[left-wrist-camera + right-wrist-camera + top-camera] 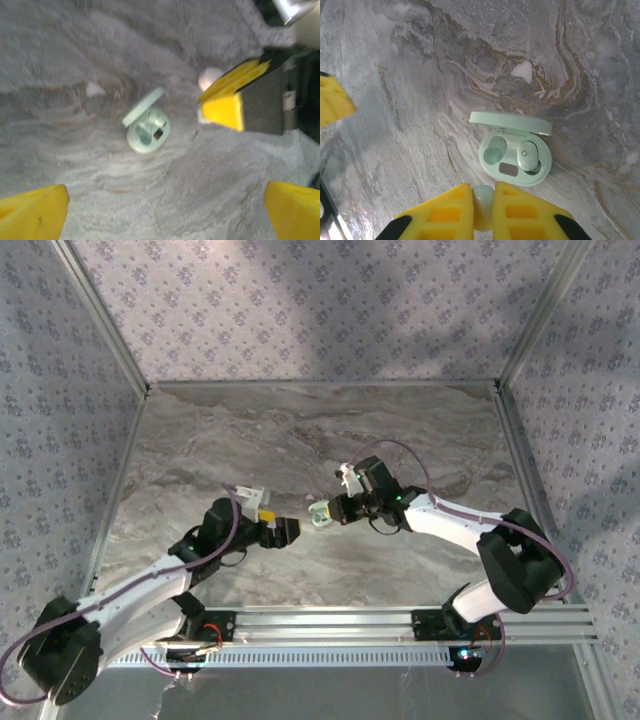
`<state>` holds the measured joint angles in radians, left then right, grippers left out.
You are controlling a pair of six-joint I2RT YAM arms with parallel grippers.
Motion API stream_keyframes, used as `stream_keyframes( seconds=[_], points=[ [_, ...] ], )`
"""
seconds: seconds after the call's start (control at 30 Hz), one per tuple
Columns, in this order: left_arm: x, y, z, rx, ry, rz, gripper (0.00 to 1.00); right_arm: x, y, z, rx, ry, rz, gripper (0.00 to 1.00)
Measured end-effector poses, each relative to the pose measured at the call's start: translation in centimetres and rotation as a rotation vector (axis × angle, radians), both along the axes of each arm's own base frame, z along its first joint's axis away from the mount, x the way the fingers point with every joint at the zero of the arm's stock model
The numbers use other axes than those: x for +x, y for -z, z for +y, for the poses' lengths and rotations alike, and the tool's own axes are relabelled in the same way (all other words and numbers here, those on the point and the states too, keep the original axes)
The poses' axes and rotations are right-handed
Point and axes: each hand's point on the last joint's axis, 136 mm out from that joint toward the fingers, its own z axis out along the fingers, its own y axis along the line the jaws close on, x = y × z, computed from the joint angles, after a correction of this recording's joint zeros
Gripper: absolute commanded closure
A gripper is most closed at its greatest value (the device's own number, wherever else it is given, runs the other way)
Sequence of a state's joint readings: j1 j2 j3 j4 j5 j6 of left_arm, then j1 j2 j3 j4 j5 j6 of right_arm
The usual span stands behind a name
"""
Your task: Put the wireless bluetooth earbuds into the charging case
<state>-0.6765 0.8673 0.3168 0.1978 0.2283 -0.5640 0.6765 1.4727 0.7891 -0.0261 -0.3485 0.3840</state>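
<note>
The mint charging case lies open on the marble table, lid up at its far side. One mint earbud sits in its right slot, while the left slot is empty. My right gripper hovers just short of the case's near rim, shut on a second pale earbud between its yellow fingers. From above, the case lies between the two grippers. My left gripper is open with nothing in it, a short way left of the case.
In the right wrist view a yellow finger of the left gripper shows at the left edge. The right gripper's yellow fingers stand right of the case in the left wrist view. Patterned walls enclose the table.
</note>
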Motion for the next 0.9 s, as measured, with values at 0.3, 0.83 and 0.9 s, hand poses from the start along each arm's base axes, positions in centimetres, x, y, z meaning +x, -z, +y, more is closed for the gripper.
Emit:
stream_keyframes(
  seconds=[0.3, 0.83, 0.9],
  points=[
    [-0.5, -4.7, 2.8, -0.083, -0.096, -0.207, 0.0, -0.4, 0.0, 1.8, 0.044, 0.015, -0.027, 0.87],
    [-0.3, -3.3, 3.1, -0.04, -0.112, -0.174, 0.0, -0.7, 3.0, 3.8, 0.013, 0.026, -0.014, 0.87],
    [-0.3, -3.3, 3.1, -0.04, -0.112, -0.174, 0.0, -0.7, 3.2, 3.8, 0.011, 0.026, -0.013, 0.87]
  ],
)
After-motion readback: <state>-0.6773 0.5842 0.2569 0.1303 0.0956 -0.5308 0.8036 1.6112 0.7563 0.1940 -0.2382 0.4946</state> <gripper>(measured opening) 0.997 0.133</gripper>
